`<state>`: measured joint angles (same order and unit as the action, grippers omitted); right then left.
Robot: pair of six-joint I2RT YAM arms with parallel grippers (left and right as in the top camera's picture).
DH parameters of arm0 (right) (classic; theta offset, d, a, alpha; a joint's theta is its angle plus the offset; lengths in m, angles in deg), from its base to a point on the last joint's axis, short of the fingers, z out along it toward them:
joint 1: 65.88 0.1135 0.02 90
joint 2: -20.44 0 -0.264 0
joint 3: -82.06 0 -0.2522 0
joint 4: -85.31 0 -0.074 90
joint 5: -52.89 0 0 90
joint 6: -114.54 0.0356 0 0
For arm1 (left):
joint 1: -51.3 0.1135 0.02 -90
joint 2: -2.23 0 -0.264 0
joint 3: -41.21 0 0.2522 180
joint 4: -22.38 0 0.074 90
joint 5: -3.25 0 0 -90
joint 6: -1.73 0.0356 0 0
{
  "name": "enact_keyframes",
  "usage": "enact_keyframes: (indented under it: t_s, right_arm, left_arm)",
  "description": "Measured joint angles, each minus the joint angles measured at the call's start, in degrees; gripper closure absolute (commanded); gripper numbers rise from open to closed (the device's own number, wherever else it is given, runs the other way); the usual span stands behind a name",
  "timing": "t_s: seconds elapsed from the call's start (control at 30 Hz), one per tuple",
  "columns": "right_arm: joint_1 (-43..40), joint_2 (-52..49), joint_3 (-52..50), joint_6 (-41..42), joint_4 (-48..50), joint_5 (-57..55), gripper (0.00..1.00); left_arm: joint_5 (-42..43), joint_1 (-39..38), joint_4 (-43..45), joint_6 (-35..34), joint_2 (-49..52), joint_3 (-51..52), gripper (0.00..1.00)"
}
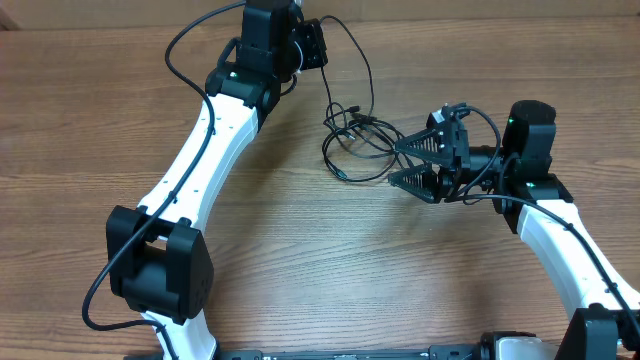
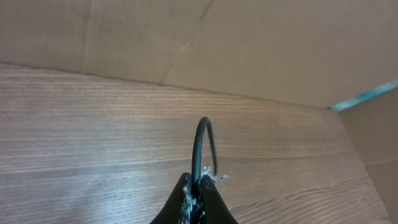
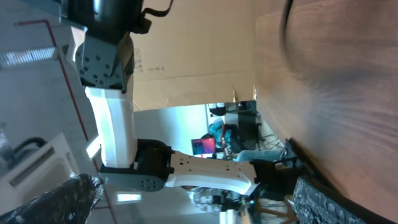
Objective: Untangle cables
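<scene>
Thin black cables (image 1: 352, 140) lie in a loose tangle of loops on the wooden table, right of centre. One strand runs up from the tangle in an arc to my left gripper (image 1: 316, 46) at the far edge. In the left wrist view that gripper (image 2: 199, 185) is shut on this cable (image 2: 200, 140), which curves up out of the closed tips. My right gripper (image 1: 392, 164) stands open just right of the tangle, its fingers pointing left at the loops and nothing between them. In the right wrist view the fingertips (image 3: 317, 199) are wide apart, and a blurred cable (image 3: 286, 22) shows at the top.
A cardboard wall (image 2: 249, 50) with a strip of teal tape (image 2: 367, 96) borders the table's far edge behind my left gripper. The left arm (image 1: 200, 150) stretches diagonally across the left half of the table. The right arm (image 1: 560, 230) sits at the right.
</scene>
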<state>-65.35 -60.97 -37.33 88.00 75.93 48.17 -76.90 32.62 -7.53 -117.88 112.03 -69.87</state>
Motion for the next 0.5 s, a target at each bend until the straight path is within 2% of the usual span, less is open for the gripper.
enact_keyframes:
  t_s: [0.17,0.27,0.37,0.5]
  right_arm:
    - [2.5,0.0,0.0,5.5,1.3,0.0,0.00]
    - [3.9,0.0,-0.1,8.7,8.1,-0.4,0.00]
    - [3.3,0.0,-0.1,7.0,15.9,-3.7,0.00]
    - [0.4,0.0,-0.1,2.0,18.1,-11.3,0.00]
  left_arm:
    - [-2.7,0.0,-5.5,1.7,0.0,0.0,0.96]
    - [-3.2,0.0,-8.8,4.3,0.0,0.0,0.96]
    - [2.9,0.1,-11.3,9.8,0.0,0.0,0.96]
    - [19.1,0.2,-14.6,20.3,0.0,0.0,0.96]
